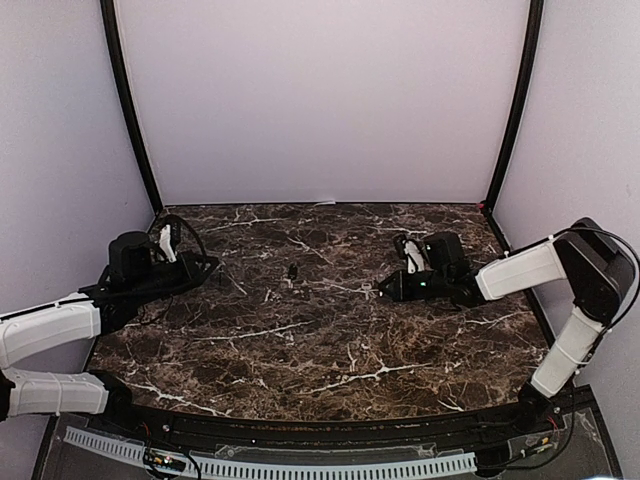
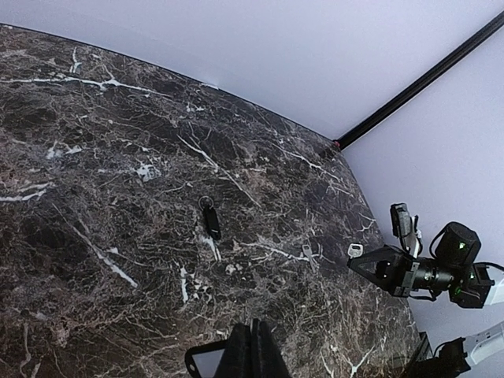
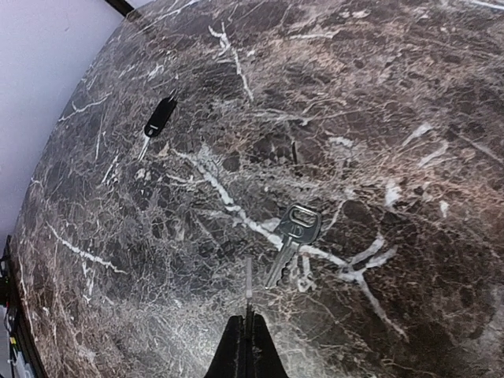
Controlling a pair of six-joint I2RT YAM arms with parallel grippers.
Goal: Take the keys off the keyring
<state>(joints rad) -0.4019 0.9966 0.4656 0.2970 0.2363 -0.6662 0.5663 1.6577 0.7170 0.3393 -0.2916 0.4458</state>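
A black-headed key (image 2: 211,223) lies flat on the marble table, and the thin keyring (image 2: 206,202) is still through its head. It shows as a dark speck (image 1: 293,271) mid-table and as a black key (image 3: 157,120) far ahead of the right arm. One loose silver key (image 3: 293,236) rests on the table just beyond my right gripper (image 3: 249,319), which is shut on another silver key (image 3: 249,277) seen edge-on; that key's head (image 2: 355,250) pokes out at the fingertips. My left gripper (image 2: 253,324) is shut on a thin, pale, dark-edged piece, well short of the black key.
Pale walls enclose the table on three sides, with black frame posts at the back corners (image 1: 130,110) (image 1: 515,110). The right arm (image 1: 520,270) reaches in from the right edge, and the left arm (image 1: 60,330) from the left.
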